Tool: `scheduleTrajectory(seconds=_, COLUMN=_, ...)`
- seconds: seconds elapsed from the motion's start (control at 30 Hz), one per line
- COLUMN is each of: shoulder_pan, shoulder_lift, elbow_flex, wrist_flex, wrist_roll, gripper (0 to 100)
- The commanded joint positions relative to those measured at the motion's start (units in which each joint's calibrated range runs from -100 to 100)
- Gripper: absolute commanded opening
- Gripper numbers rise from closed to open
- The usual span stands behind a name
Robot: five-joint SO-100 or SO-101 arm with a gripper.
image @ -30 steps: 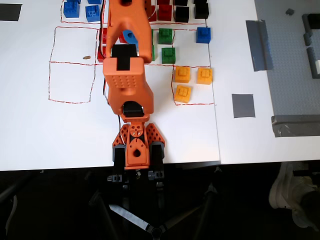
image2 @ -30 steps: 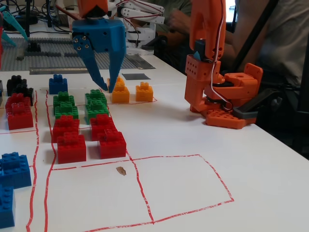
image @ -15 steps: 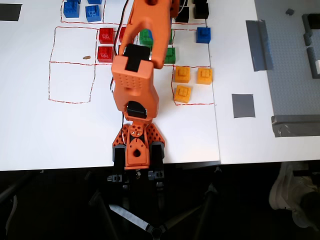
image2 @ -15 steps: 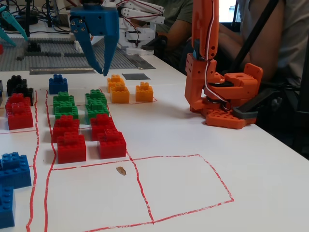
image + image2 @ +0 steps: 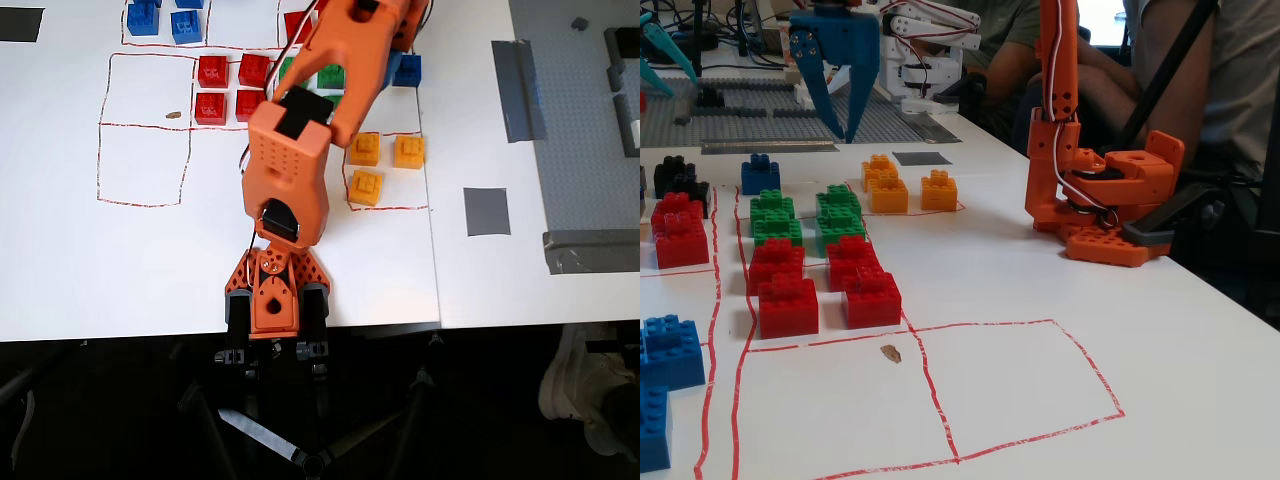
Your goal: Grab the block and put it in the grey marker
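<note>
The block [image 5: 760, 173] is a small blue cube standing alone behind the green blocks in the fixed view. In the overhead view the block [image 5: 411, 68] peeks out beside the orange arm [image 5: 330, 90]. My blue gripper [image 5: 839, 135] hangs shut and empty above the table, up and to the right of the block in the fixed view. In the overhead view the arm hides the gripper. The grey marker [image 5: 487, 211] is a dark-grey tape patch right of the yellow blocks, and the grey marker [image 5: 920, 158] lies bare behind them in the fixed view.
Yellow blocks [image 5: 889, 190], green blocks [image 5: 838, 212], red blocks [image 5: 870, 295], black blocks [image 5: 675, 175] and other blue blocks [image 5: 668, 350] stand in red-lined squares. A long grey tape strip [image 5: 518, 90] and a grey baseplate [image 5: 590, 120] lie right. The arm's base [image 5: 1110, 215] sits at the table edge.
The arm has swung from over the red and green blocks toward the lone blue block. The gripper moved back and stayed shut and empty.
</note>
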Motion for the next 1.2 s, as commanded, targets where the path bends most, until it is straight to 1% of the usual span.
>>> scheduleTrajectory(seconds=0.0, shoulder_pan=2.98, shoulder_lift=-2.52, elbow_flex=-7.98, wrist_flex=-1.63, wrist_roll=1.86, gripper=0)
scheduleTrajectory(seconds=0.17, shoulder_pan=4.64, shoulder_lift=1.02, elbow_flex=-9.88, wrist_flex=-6.12, wrist_roll=3.52, gripper=0)
scheduleTrajectory(seconds=0.37, shoulder_pan=4.31, shoulder_lift=5.77, elbow_flex=-16.06, wrist_flex=-8.48, wrist_roll=4.64, gripper=1)
scheduleTrajectory(seconds=0.57, shoulder_pan=4.56, shoulder_lift=8.62, elbow_flex=-18.6, wrist_flex=-11.34, wrist_roll=3.81, gripper=2)
scheduleTrajectory(seconds=0.63, shoulder_pan=4.64, shoulder_lift=9.31, elbow_flex=-19.05, wrist_flex=-11.42, wrist_roll=3.86, gripper=5)
scheduleTrajectory(seconds=0.73, shoulder_pan=4.72, shoulder_lift=10.34, elbow_flex=-19.14, wrist_flex=-11.99, wrist_roll=4.84, gripper=15)
scheduleTrajectory(seconds=0.83, shoulder_pan=4.97, shoulder_lift=11.29, elbow_flex=-19.42, wrist_flex=-12.64, wrist_roll=5.47, gripper=19)
scheduleTrajectory(seconds=0.97, shoulder_pan=5.72, shoulder_lift=12.59, elbow_flex=-20.96, wrist_flex=-13.38, wrist_roll=4.84, gripper=23)
scheduleTrajectory(seconds=1.17, shoulder_pan=6.14, shoulder_lift=13.97, elbow_flex=-20.96, wrist_flex=-14.28, wrist_roll=6.01, gripper=29)
